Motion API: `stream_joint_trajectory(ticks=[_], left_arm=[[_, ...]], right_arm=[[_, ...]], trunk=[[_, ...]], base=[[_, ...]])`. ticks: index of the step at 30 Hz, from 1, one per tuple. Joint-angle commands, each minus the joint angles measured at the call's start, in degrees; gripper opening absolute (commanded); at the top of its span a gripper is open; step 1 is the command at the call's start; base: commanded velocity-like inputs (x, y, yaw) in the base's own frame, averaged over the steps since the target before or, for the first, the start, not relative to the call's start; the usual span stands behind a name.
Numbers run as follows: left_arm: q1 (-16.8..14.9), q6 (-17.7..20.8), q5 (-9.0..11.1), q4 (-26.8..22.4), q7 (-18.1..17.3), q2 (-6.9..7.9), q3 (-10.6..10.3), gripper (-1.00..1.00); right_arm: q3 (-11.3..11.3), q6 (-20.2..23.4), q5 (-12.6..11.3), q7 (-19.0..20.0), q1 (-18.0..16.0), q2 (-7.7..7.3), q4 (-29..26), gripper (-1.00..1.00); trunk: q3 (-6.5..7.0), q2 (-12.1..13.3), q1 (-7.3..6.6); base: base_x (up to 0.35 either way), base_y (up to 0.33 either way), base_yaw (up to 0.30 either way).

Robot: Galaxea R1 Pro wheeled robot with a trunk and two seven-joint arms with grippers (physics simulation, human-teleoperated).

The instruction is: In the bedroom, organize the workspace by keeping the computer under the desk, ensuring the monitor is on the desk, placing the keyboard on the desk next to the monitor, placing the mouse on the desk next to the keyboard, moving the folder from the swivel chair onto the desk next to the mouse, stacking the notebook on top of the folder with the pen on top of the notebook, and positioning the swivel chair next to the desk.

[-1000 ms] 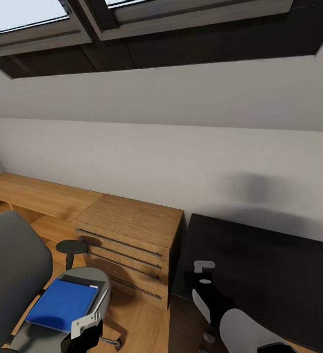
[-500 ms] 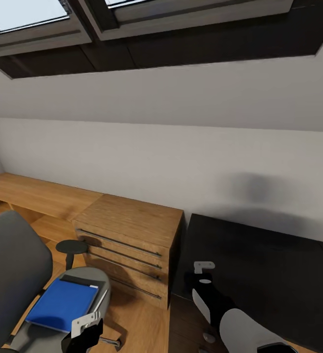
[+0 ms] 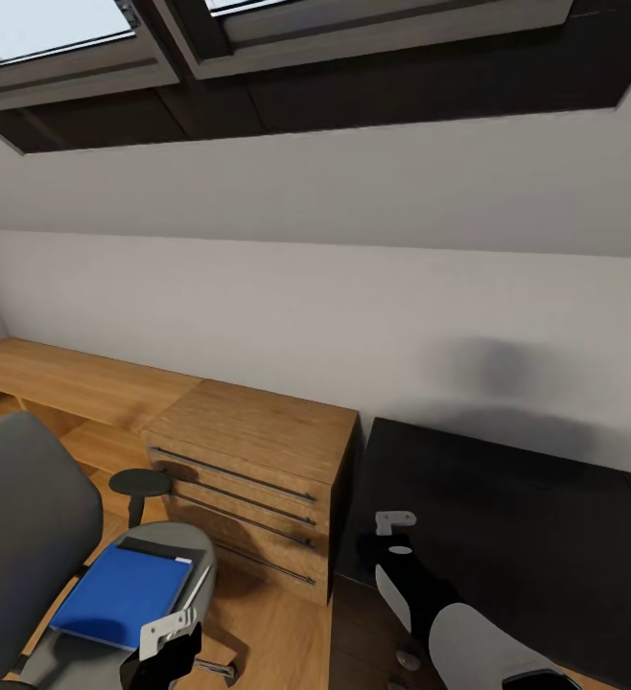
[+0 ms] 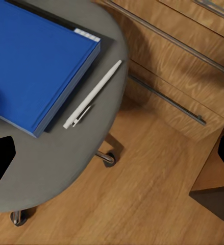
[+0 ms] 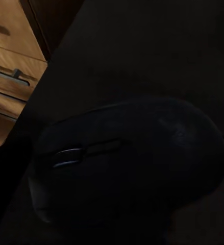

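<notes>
Head view: the robot faces the corner where the black-topped table (image 3: 507, 517) meets a light-wood drawer cabinet (image 3: 253, 460). The right gripper (image 3: 395, 525) hangs low over the table's near left corner. At lower left stands the swivel chair (image 3: 28, 537), grey seat turned toward the robot, with the blue folder (image 3: 119, 592) lying flat on it. The left gripper (image 3: 167, 632) hovers at the seat's front edge, just beside the folder.

Left wrist view: looking down on the chair seat, the folder fills one corner, and a white pen (image 4: 91, 95) lies just beside its long edge, apart from it, tip toward the seat's rim. The cabinet's drawer fronts and the wood floor lie beyond. The dark fingertips sit at opposite edges of the frame, spread wide with nothing between them.

Right wrist view: a black mouse (image 5: 127, 163) looms close, scroll wheel visible, with the dark table surface behind it. Whether the jaws grip the mouse or merely hover over it cannot be told from here.

The mouse appears to be the step in hand. Setting it well likely means lowering it flat onto the table, leaving room alongside for the folder stack.
</notes>
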Motion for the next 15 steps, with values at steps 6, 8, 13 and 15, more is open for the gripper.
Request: stream_joint_trajectory(ticks=[6, 8, 13, 15], left_arm=[[-0.02, 0.21, 0.42, -0.12, 0.51, 0.09, -0.32, 1.00], [-0.02, 0.21, 0.42, -0.13, 0.51, 0.09, -0.32, 1.00], [-0.02, 0.21, 0.42, -0.13, 0.51, 0.09, -0.32, 1.00], [-0.02, 0.21, 0.42, -0.13, 0.51, 0.09, -0.32, 1.00]], right_arm=[[0.40, 0.38, -0.27, -0.18, -0.03, 0.00, -0.10, -1.00], [0.41, 0.36, -0.27, -0.15, -0.03, 0.00, -0.10, -1.00], [0.41, 0.34, -0.27, -0.14, -0.03, 0.00, -0.10, -1.00], [0.41, 0.33, -0.27, -0.14, -0.03, 0.00, -0.10, -1.00]], trunk=[[-0.08, -0.06, 0.01], [-0.08, -0.06, 0.01], [-0.08, -0.06, 0.01], [-0.08, -0.06, 0.01]], base=[[0.000, 0.000, 0.000], [0.000, 0.000, 0.000], [0.000, 0.000, 0.000], [0.000, 0.000, 0.000]])
